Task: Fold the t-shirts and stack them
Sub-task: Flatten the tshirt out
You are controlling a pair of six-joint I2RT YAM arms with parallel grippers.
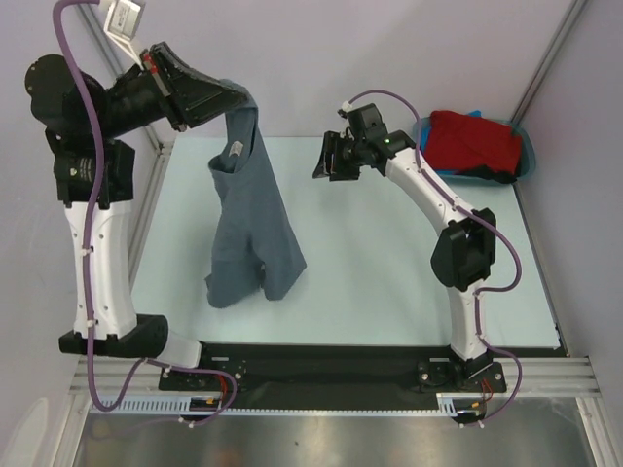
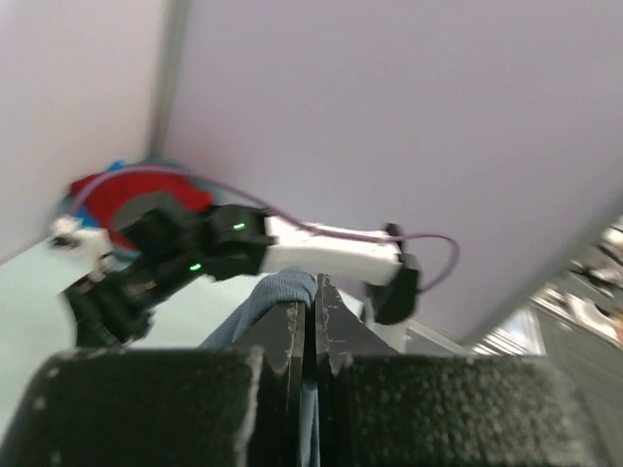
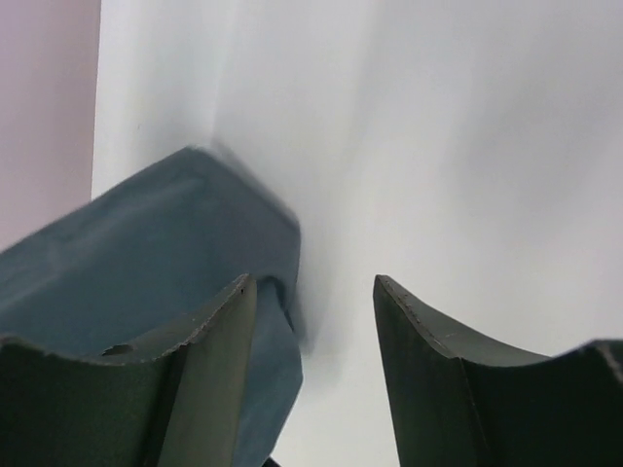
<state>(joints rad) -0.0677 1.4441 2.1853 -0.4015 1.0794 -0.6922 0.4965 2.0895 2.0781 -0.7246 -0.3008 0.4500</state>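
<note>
- two t-shirts are in view: one grey t-shirt [image 1: 248, 224] and one red t-shirt [image 1: 475, 141].
- there are two hands. the left hand [image 1: 239, 97] is clenched on the top edge of the grey t-shirt, which hangs from it, its lower end bunched on the counter [image 1: 389, 272] left of centre.
- the right hand [image 1: 324, 156] is released, jaws apart with nothing between them, raised to the right of the hanging shirt.
- one teal tub [image 1: 527, 156] at the far right corner holds the crumpled red t-shirt, with bits of blue and black cloth [image 1: 498, 177] at its edges.
- only the left wrist view shows the pinch close up: both fingers are pressed together, with a fold of grey cloth poking out at their tips.
- only the right wrist view shows bare counter between the right hand's fingers. grey cloth lies beside one finger; whether it touches, i cannot tell.
</note>
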